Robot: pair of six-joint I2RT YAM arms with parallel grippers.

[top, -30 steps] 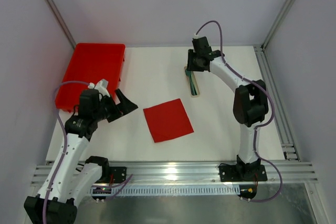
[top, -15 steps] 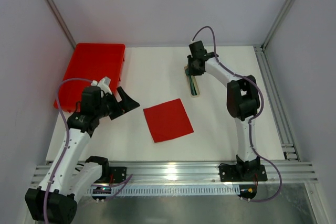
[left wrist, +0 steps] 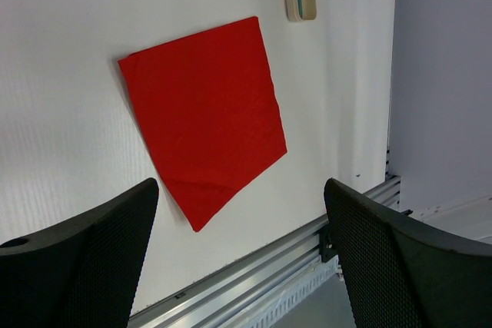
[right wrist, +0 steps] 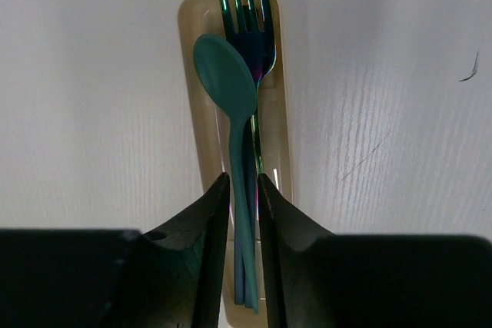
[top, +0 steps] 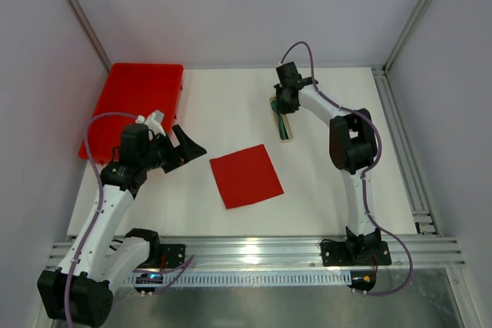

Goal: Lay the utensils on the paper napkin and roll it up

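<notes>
The utensils (right wrist: 244,151), a teal spoon lying over a dark iridescent fork, rest in a pale beige oblong holder (right wrist: 197,120) at the back of the table. My right gripper (right wrist: 243,180) is down over them, its jaws closed in on both sides of the stacked handles. From above, the right gripper (top: 284,107) sits at the far end of the utensils (top: 285,127). The paper napkin (top: 246,176), a flat red square, lies mid-table; in the left wrist view the napkin (left wrist: 204,113) lies ahead. My left gripper (top: 190,147) hovers open and empty to its left.
A big red plastic tray (top: 134,109) sits at the back left, behind the left arm. A metal rail (top: 254,250) runs along the near edge of the table, and another runs down the right side.
The right gripper's jaws have narrowed onto the utensil handles and its arm has drawn in slightly. The left arm has shifted a little toward the napkin.
</notes>
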